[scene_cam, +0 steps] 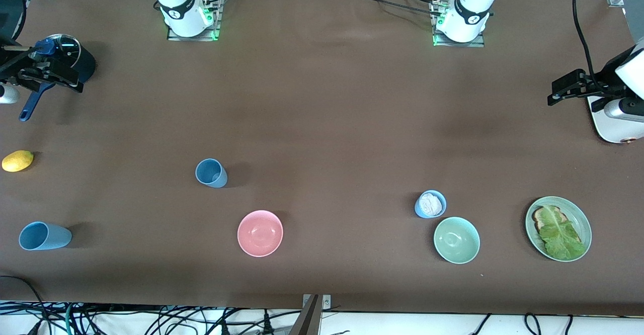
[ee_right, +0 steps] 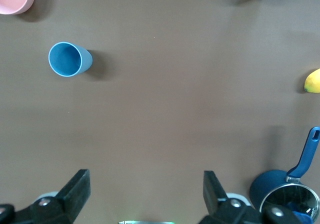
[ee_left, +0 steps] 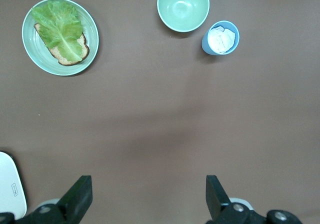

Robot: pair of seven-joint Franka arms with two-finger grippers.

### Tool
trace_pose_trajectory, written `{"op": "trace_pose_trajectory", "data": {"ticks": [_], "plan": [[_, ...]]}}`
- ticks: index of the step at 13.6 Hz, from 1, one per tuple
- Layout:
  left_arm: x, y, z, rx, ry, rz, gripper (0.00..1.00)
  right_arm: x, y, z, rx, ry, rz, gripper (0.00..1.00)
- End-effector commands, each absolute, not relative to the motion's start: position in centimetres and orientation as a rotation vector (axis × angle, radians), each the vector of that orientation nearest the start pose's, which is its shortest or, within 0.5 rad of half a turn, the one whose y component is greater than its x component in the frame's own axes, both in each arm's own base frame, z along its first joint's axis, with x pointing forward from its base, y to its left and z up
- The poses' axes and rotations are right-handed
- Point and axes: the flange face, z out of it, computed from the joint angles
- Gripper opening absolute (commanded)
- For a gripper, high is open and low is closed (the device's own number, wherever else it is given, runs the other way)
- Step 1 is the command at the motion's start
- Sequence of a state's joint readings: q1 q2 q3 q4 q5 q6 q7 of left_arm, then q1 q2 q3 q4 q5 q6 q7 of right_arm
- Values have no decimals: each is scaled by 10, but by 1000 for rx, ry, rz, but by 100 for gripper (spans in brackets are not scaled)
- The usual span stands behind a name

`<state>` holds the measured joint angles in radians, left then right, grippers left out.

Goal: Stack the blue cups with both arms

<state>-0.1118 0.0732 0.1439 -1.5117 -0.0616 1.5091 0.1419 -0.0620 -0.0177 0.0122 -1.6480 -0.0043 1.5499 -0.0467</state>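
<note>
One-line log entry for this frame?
steel-blue cup: empty, free | pale cup: white wad inside | left end effector, right end effector: open, waiting

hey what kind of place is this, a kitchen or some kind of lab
Most likely a robotics lab, not a kitchen. Two white arms are bolted to a brown-covered table, loose cables hang along its edge, and kitchenware is spread out like test props: a pink bowl and a blue cup.

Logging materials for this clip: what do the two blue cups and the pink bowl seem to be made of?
The steel-blue cup and the pale blue cup look like matte plastic: flat, even colour without glare; the pale one holds something white and crumpled. The pink bowl looks slightly glossier, perhaps plastic or glazed ceramic, with soft highlights inside.
</note>
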Motion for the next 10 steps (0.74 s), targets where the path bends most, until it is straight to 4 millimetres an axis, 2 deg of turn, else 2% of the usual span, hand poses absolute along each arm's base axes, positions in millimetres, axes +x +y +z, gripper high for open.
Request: {"op": "trace_pose_trajectory", "data": {"ticks": [1,4,6,8,10], "plan": [[568,6,607,-3182,212,100,100,542,-30,601,-3123,-5,135,100],[571,-4,612,-3184,237,71,100,542,-29,601,-3123,-7,135,100],[576,-8,607,-3191,232,83,100,542,-30,601,-3123,-2,135,100],[580,-25,598,-3186,270,109,100,542,-32,601,-3123,2,135,100],[593,-45,589,-3160,320,120,100,542,-37,601,-3122,17,138,100]]}}
